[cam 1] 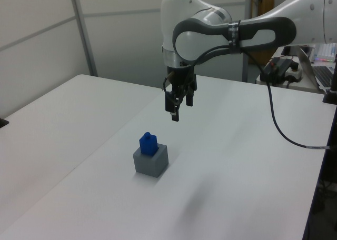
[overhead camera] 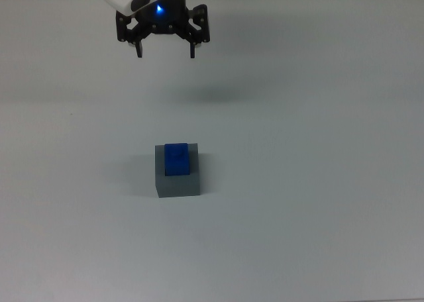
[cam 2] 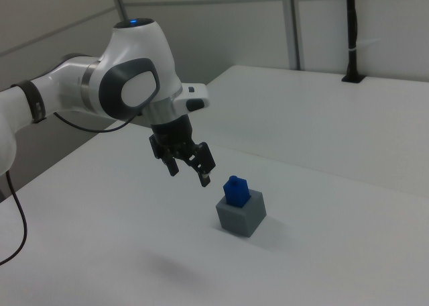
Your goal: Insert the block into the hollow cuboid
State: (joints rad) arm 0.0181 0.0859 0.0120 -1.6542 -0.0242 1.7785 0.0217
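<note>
1. The block (overhead camera: 176,159) stands upright in the cuboid (overhead camera: 177,181), its top poking out.
2. The gripper (overhead camera: 165,51) hangs empty, fingers apart, at the top view's far side.
3. Risk: a low pass could knock the protruding block askew.
4. The table (overhead camera: 318,183) offers open room all round, edges distant.

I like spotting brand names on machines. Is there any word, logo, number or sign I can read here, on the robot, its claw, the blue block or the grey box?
None can be read in any view.
Robot arm: plain white and grey shells, no lettering visible.
Claw: only a small blue light above it, no text.
Block and hollow cuboid: plain faces, no marks.
Table: bare white, no labels.
</note>
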